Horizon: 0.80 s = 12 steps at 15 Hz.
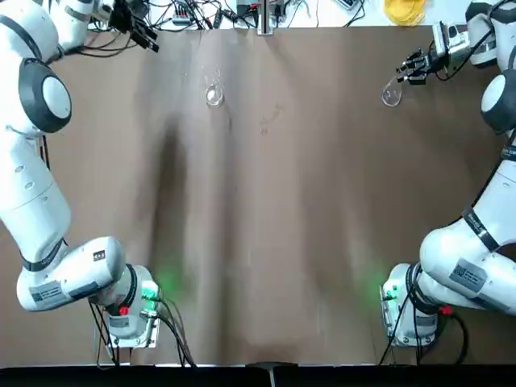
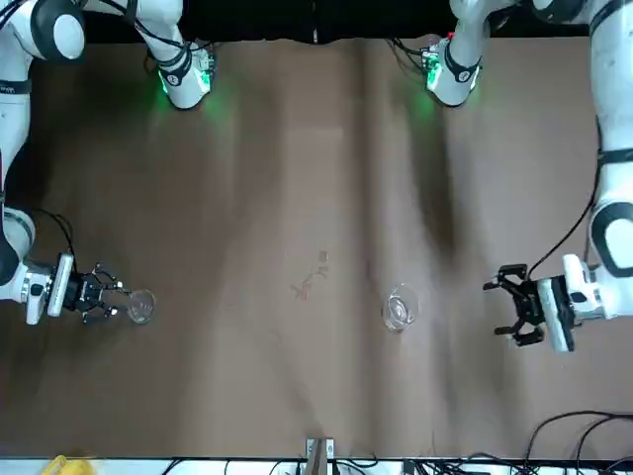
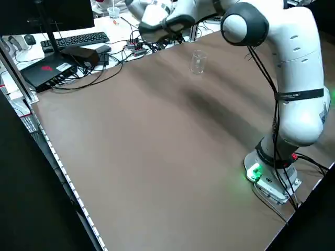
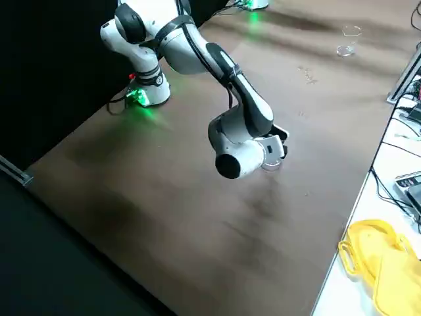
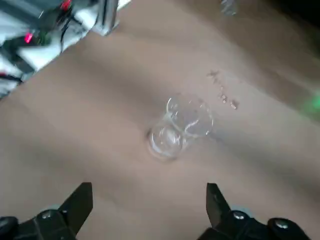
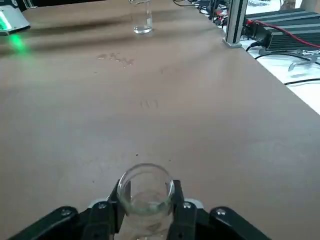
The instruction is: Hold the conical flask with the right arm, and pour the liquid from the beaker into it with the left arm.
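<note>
The conical flask (image 6: 146, 192) stands at the far right of the table (image 1: 391, 95), (image 2: 141, 307). My right gripper (image 6: 145, 216) reaches it sideways, low over the table, and its fingers (image 6: 182, 215) press both sides of the glass, also seen in the top view (image 1: 413, 68). The beaker (image 1: 214, 95), a clear wide-mouthed glass, stands upright at the far middle-left (image 2: 401, 307), (image 3: 198, 61), (image 5: 177, 127). My left gripper (image 5: 147, 205) is open, higher than the beaker and a hand's width short of it (image 2: 514, 305).
A metal post (image 1: 264, 16) and cables line the far table edge. A yellow object (image 4: 381, 260) lies beyond that edge near the right arm. A keyboard (image 3: 76, 39) and black boxes sit off the far left corner. Small marks (image 1: 270, 119) spot the brown tabletop.
</note>
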Each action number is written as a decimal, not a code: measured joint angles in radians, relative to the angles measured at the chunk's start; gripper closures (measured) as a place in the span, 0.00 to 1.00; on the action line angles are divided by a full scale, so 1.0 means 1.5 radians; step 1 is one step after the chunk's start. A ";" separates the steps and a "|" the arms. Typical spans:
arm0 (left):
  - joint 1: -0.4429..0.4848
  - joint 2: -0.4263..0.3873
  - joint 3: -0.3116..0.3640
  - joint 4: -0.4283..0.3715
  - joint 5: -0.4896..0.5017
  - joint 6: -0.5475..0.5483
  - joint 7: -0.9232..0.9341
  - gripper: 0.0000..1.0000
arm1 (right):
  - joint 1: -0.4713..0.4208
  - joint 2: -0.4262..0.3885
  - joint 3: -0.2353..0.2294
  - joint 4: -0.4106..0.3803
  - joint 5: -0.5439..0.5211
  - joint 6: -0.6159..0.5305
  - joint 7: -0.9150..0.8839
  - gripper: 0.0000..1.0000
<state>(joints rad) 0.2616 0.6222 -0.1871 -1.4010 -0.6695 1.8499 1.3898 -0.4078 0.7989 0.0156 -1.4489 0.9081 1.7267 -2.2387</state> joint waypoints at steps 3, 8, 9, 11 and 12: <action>-0.006 -0.055 -0.003 -0.003 0.156 -0.002 -0.242 0.00 | -0.017 0.000 0.000 0.000 -0.008 -0.015 -0.009 0.61; -0.043 -0.126 -0.003 -0.017 0.319 -0.033 -0.511 0.00 | -0.023 0.002 0.002 0.000 -0.009 -0.019 -0.015 0.61; -0.050 -0.135 -0.003 -0.019 0.341 -0.044 -0.557 0.00 | -0.023 0.002 0.003 0.000 -0.010 -0.019 -0.015 0.59; -0.070 -0.158 -0.003 -0.020 0.403 -0.086 -0.678 0.00 | -0.021 0.002 0.008 0.000 -0.011 -0.019 -0.015 0.34; -0.077 -0.166 -0.003 -0.021 0.417 -0.100 -0.715 0.00 | -0.021 0.002 0.009 0.000 -0.011 -0.019 -0.015 0.25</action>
<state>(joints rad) 0.1461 0.3727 -0.1913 -1.4318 -0.0437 1.7001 0.3170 -0.4394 0.8018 0.0288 -1.4487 0.8922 1.6976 -2.2613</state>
